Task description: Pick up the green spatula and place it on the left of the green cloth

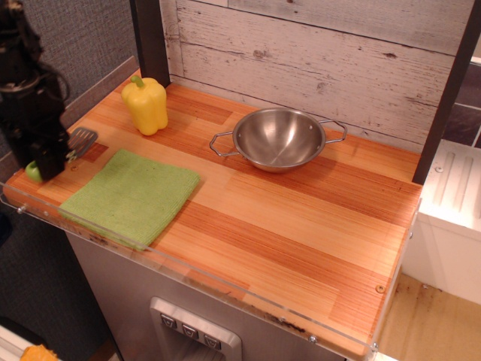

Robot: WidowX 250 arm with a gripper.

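On the wooden bench (301, 218), the end effector (46, 154) is clamped on the green spatula (75, 143), at nine o'clock of the green cloth (131, 195). Released carelessly here, it could tumble off the near edge.

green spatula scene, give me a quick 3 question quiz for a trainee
1. True or false: the green spatula lies inside the steel bowl.
2. What stands behind the green cloth, near the back wall?
A. a yellow bell pepper
B. a red mug
C. a blue plate
3. Fill in: the hand is at the ____ edge of the counter as the camera sees it.

Key
1. False: its grey blade shows at the hand, left of the cloth.
2. A, the yellow bell pepper.
3. left.
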